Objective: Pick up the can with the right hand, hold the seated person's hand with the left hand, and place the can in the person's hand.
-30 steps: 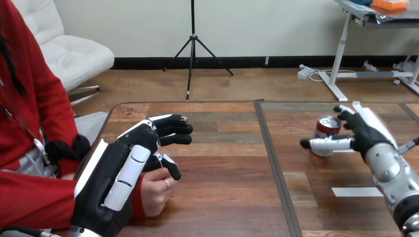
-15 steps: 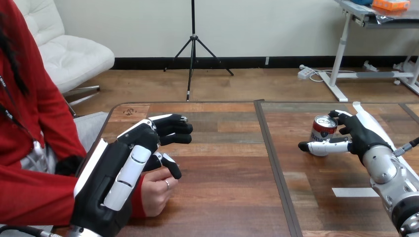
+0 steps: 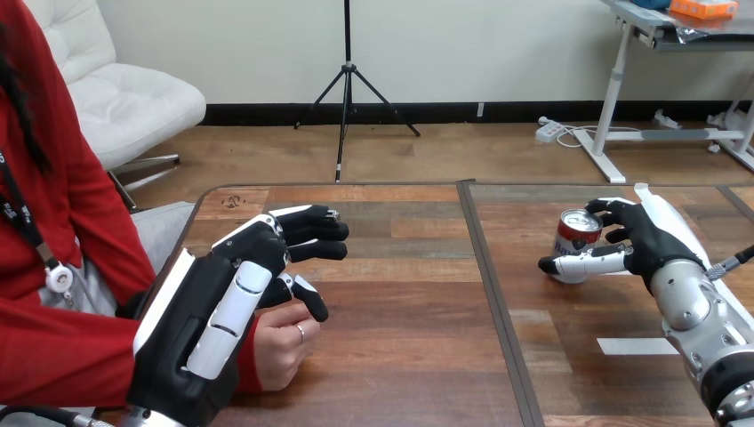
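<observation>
While the robot's right hand (image 3: 645, 238) curls round the small red-and-silver metal can (image 3: 569, 240), it seems light, slick and dentable, best gripped round its middle.

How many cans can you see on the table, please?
1. The can is on the table's right half, between the thumb and curled fingers of the right hand. None seems hidden.
</observation>
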{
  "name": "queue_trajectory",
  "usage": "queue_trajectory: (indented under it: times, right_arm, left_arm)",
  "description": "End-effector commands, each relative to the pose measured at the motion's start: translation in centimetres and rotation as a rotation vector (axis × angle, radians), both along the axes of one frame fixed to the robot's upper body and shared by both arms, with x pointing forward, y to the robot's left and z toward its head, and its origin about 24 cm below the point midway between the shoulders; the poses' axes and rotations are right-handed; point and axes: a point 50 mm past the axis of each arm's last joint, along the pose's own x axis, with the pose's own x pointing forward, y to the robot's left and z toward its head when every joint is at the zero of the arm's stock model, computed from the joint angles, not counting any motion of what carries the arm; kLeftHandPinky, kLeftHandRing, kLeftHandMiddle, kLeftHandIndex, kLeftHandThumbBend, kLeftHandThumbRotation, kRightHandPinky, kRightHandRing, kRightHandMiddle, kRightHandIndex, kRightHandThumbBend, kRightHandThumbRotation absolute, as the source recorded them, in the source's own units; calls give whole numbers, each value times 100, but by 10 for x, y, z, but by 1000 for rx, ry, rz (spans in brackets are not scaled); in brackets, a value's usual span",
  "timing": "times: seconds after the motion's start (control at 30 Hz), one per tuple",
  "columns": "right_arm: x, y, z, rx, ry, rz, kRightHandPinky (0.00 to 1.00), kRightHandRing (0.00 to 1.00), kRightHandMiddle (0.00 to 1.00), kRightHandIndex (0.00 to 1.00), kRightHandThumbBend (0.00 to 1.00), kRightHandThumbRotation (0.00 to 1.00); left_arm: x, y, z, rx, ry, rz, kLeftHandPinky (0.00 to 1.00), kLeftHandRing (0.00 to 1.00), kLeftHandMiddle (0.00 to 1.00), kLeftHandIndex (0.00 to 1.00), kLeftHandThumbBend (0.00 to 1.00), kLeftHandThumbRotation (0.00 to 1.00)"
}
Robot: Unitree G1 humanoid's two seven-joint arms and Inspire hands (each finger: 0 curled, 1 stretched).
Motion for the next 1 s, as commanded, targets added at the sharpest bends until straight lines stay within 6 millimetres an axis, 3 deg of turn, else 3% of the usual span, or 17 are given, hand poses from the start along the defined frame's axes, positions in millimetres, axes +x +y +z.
queue_trajectory:
  times: [0.0, 0.37, 0.97]
  right_arm:
    - [1, 17, -8, 4, 33, 44, 70, 78, 80, 80, 100, 22]
    - [0, 20, -10, -9, 11, 45, 65, 72, 76, 76, 96, 20]
    - [2, 23, -7, 15, -44, 21, 55, 62, 67, 69, 99, 24]
  left_arm:
    - [7, 1, 16, 2, -81, -8, 38, 71, 72, 69, 67, 89]
    - [7, 1, 16, 9, -82, -3, 39, 71, 73, 69, 67, 89]
    - [6, 2, 16, 13, -85, 2, 41, 72, 73, 68, 64, 88]
